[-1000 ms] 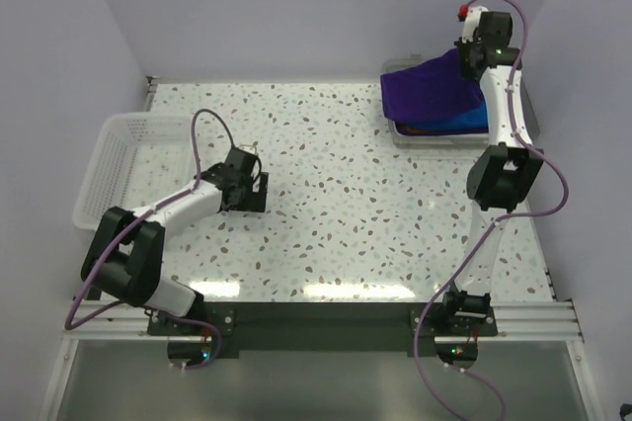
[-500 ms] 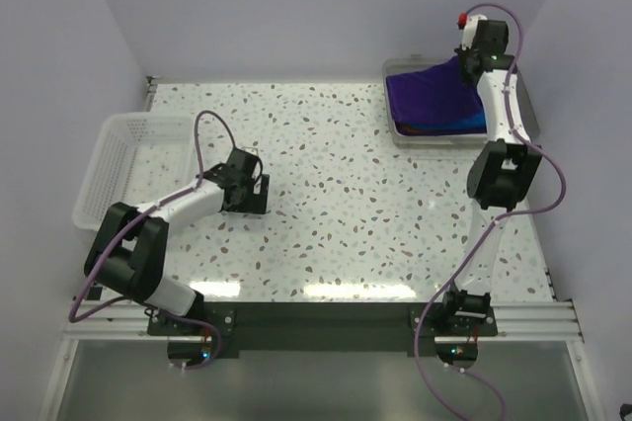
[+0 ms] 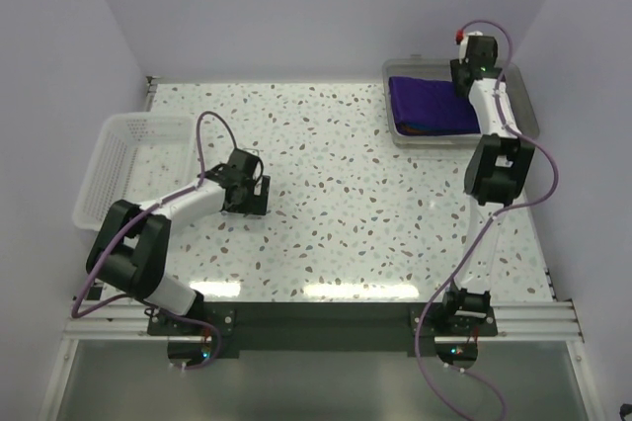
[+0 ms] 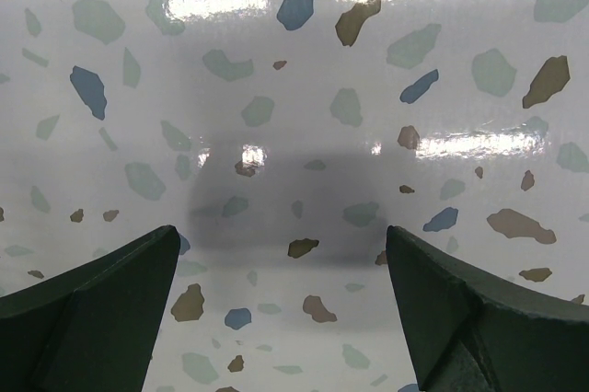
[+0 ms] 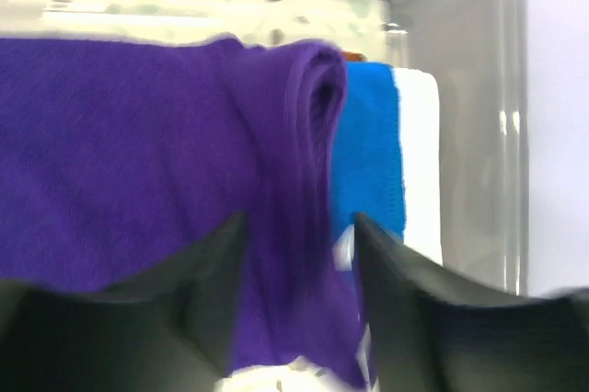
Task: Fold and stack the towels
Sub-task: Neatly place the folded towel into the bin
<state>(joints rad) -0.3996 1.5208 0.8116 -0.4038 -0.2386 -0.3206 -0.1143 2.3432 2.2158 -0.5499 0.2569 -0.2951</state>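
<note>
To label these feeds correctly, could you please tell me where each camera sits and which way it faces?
Top external: above and behind the robot, looking down on the table; both arms show.
Left wrist: on the left arm, facing the table; left tool shows, open.
Right wrist: on the right arm, facing the purple towel in the bin; right tool straddles a fold.
Shared: top and right wrist show that towel.

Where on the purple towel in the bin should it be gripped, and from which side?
Pinch the raised fold ridge of the purple towel, coming at a slant from above: it stands proud of the flat cloth beside the blue towel, and the right gripper flanks it.
</note>
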